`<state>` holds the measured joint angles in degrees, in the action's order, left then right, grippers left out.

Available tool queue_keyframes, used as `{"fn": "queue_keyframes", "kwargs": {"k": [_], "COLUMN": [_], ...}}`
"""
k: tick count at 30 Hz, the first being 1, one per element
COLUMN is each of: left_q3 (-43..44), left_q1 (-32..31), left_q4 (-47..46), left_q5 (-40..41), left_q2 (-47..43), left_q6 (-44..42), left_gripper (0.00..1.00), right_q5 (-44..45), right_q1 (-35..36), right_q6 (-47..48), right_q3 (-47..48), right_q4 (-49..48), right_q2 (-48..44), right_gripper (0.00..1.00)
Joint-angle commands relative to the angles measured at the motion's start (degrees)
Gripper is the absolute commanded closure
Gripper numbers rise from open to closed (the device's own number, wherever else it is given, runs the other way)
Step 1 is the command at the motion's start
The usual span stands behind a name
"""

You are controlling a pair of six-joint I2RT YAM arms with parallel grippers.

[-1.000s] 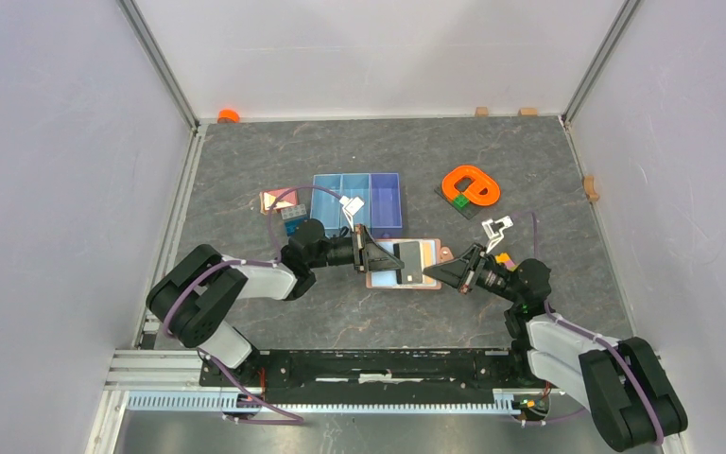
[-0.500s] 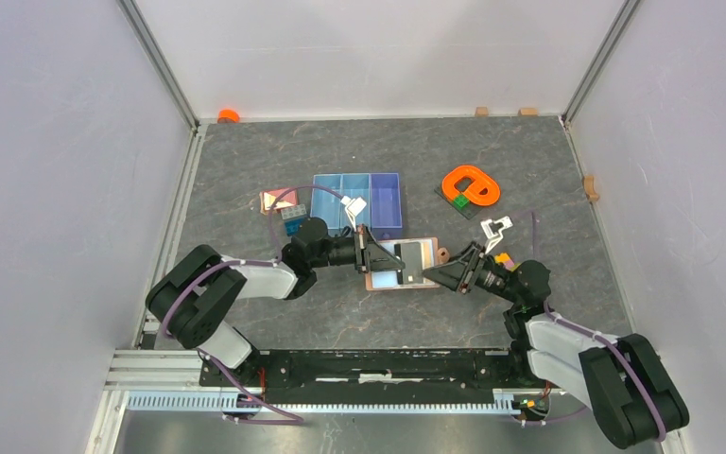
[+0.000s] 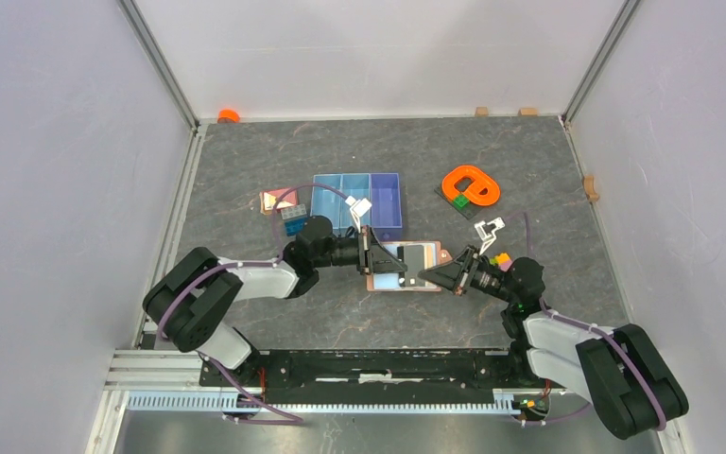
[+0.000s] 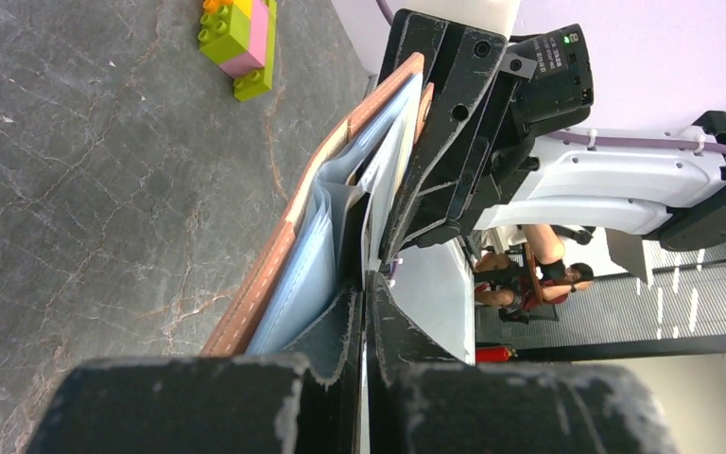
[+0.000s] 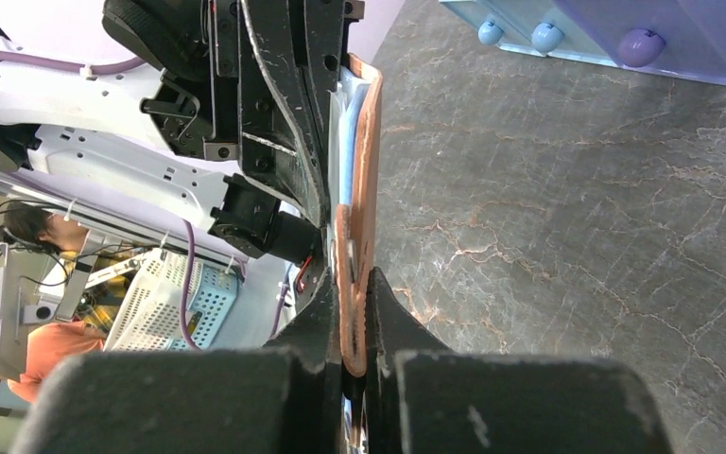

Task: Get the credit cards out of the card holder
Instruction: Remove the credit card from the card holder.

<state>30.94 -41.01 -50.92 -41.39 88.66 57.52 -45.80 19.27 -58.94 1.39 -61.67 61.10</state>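
The salmon-brown card holder (image 3: 395,256) is held off the table between both grippers, with its grey-blue pockets showing. My left gripper (image 3: 378,261) is shut on a thin dark card edge that sticks out of a pocket. In the left wrist view the jaws (image 4: 366,284) pinch that card beside the blue pockets (image 4: 307,270). A black card (image 3: 419,255) shows on the open face. My right gripper (image 3: 432,275) is shut on the holder's salmon edge and closure tab (image 5: 352,284). The tan card shows beside the black one.
A blue three-compartment tray (image 3: 357,201) stands just behind the holder. An orange object (image 3: 471,185) lies at the back right. Coloured bricks (image 3: 502,257) lie by the right arm, and a pink block (image 3: 277,200) with darker bricks (image 3: 293,220) lies left of the tray.
The right gripper has barely moved at the holder's right edge. The holder has stayed face up between the two grippers. The left gripper has stayed shut at its left side.
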Motion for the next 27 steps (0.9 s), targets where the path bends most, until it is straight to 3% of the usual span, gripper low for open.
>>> {"fn": "queue_keyframes", "kwargs": {"k": [1, 5, 17, 27], "left_q3": [1.2, -0.6, -1.1, 2.1], "left_q1": [1.0, 3.3, 4.5, 5.9], "left_q4": [5.3, 0.0, 1.1, 32.3], "left_q5": [3.5, 2.4, 2.4, 20.4], "left_q2": [-2.8, -1.1, -3.7, -17.9], "left_q6": [-3.7, 0.1, -0.1, -15.2], "left_gripper": [0.98, 0.98, 0.98, 0.98], "right_q5": [0.4, 0.2, -0.2, 8.1], "right_q1": [-1.9, -5.4, -7.9, -12.1], "right_q6": [-0.4, -2.7, -3.2, 10.7], "right_q3": [0.4, -1.1, -3.1, 0.5], "right_q4": [-3.1, -5.9, -6.1, 20.8], "right_q2": [-0.9, -3.0, -3.3, -11.0], "right_gripper": [1.0, 1.0, 1.0, 1.0]}}
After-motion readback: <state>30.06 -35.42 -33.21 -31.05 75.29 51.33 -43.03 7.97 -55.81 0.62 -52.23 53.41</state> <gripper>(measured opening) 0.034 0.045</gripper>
